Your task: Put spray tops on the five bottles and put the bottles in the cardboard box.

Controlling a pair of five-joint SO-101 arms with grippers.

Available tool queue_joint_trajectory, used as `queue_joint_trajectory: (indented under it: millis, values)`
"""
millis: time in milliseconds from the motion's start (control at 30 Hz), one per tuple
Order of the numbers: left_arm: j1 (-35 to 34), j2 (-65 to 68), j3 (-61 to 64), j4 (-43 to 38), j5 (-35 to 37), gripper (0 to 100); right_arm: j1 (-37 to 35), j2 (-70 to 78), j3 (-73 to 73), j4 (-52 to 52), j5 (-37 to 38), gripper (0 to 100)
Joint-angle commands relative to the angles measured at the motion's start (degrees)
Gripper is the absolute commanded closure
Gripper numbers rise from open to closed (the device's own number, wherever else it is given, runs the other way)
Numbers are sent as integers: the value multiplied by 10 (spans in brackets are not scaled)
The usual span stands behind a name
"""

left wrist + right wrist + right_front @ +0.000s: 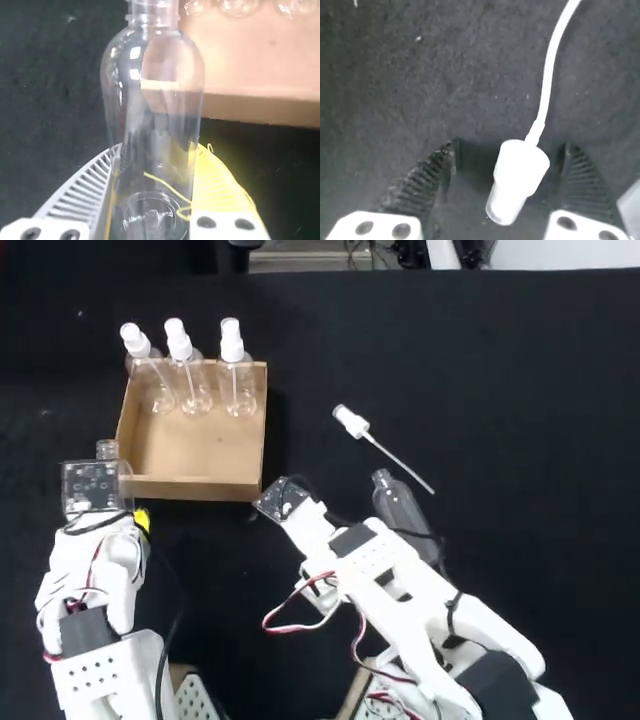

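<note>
Three clear bottles with white spray tops (180,365) stand along the far wall of the cardboard box (200,455). My left gripper (100,490) (157,165) is shut on a clear bottle without a top (155,100) (106,448), at the box's near left corner. My right gripper (285,498) (509,150) is open low over the black cloth, and a loose white spray top (517,182) lies between its fingers (427,182), untouched. Another bare bottle (397,504) lies beside the right arm. A second loose spray top (351,422) lies beyond it with its tube trailing.
Black cloth (500,370) covers the whole table. The box wall (260,105) stands just beyond the held bottle. Red and white cables (300,605) loop off the right arm. The far and right parts of the cloth carry no objects.
</note>
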Motion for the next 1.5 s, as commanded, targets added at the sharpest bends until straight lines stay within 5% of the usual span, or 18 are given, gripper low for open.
queue_joint_trajectory:
  millis: [0, 133, 333, 433, 567, 933, 1033, 1200, 1467]
  values:
    - [3, -7, 15, -41, 91, 949, -3, -12, -29, 19, -1, 794]
    - [5, -7, 30, -40, 120, 949, -1, -14, -35, 71, 54, 886]
    - [5, -7, 51, -43, 140, 949, -2, -14, -51, 99, 132, 828]
    - [5, -7, 51, -43, 140, 949, 0, -14, -64, 117, 211, 925]
    - [5, -7, 53, -43, 140, 949, 14, -14, -156, 243, 245, 968]
    - [4, -7, 58, -43, 136, 949, 324, -13, -421, 435, 343, 987]
    - [3, -7, 58, -43, 136, 949, 468, -7, -419, 393, 322, 987]
    - [4, -7, 57, -43, 138, 949, 656, 26, -342, 191, 170, 987]
    - [3, -7, 57, -43, 136, 949, 702, 136, -260, 11, 73, 982]
